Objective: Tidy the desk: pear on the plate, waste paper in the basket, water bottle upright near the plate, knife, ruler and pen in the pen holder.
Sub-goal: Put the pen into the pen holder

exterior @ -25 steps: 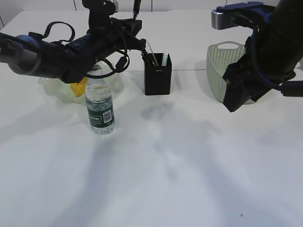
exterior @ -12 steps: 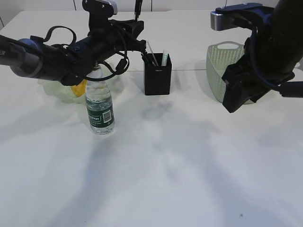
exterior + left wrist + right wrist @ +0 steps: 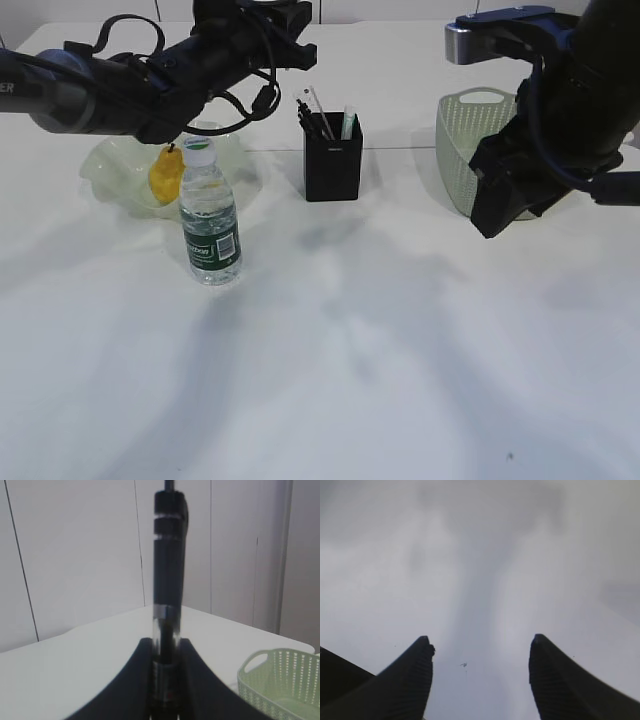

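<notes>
Left gripper (image 3: 165, 700) is clamped on a dark pen (image 3: 168, 600), held upright high above the pen holder (image 3: 333, 160) — last item, I'd judge. Right gripper (image 3: 480, 675) hangs spread and empty. Pear (image 3: 166, 174) sits in the plate (image 3: 105, 175), water bottle (image 3: 211, 225) upright beside it. Only the left wrist view shows the pen — the exterior view cuts it off; inside the basket (image 3: 458, 150), can't tell.
</notes>
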